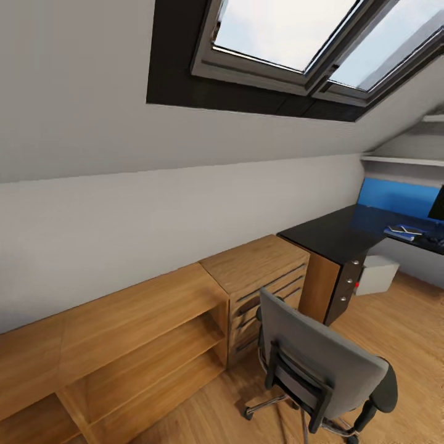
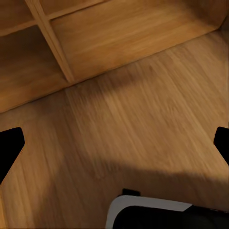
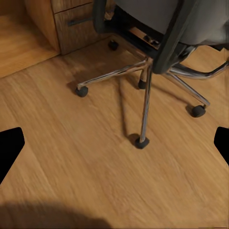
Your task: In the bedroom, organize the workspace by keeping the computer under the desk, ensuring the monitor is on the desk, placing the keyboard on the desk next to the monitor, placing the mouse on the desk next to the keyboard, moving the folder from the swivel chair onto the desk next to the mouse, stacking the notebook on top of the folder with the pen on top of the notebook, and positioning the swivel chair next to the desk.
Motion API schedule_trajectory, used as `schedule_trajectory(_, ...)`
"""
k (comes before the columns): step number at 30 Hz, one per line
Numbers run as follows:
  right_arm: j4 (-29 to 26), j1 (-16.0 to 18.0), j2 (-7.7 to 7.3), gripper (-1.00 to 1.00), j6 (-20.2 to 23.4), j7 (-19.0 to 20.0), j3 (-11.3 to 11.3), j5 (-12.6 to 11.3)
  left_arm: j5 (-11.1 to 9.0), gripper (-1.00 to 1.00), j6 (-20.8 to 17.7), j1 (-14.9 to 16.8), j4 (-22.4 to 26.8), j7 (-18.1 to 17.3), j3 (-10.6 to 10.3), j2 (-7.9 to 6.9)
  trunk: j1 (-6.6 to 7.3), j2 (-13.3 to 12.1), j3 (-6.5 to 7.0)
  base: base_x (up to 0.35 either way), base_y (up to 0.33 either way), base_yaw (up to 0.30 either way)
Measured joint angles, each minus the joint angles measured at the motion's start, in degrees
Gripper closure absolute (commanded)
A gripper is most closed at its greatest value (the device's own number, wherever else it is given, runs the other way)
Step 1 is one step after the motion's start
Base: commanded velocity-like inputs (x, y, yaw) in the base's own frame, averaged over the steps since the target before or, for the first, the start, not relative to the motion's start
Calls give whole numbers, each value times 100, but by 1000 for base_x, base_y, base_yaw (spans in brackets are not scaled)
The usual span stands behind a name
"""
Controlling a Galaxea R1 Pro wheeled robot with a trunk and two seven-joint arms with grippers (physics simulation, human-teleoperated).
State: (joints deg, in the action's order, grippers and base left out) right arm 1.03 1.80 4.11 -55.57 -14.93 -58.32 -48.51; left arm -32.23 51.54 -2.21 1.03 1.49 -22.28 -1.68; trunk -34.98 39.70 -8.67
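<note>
Two grippers: fingertips wide apart, holding nothing.
Room: skylight (image 1: 290, 31), wood floor (image 2: 143, 133).
Desk (image 1: 339, 231): folder (image 1: 402, 232) on it.
Right wrist: chair (image 1: 327, 364) castors.

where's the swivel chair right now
In the head view the swivel chair stands on the wood floor at lower right, its back toward the camera, in front of the oak drawer cabinet and short of the black desk.

Attic home office: skylight (image 1: 283, 31) in sloped wall, wood floor (image 1: 394, 327), black table (image 1: 336, 231), swivel chair (image 1: 327, 364), oak cabinet (image 1: 148, 327).
</note>
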Motion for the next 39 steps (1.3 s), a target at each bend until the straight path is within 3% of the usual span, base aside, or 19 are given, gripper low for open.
schedule_trajectory(21, -3, 0, 3, -100, -5, 0, 9, -8, -1, -100, -4, 1, 0, 2, 0, 2, -1, 0, -50, 13, 28, -273)
schedule_trajectory(39, -3, 0, 6, -100, -1, 0, 9, -9, -8, -100, -4, 1, 0, 8, 1, 2, -1, 0, -103, 128, 122, -273)
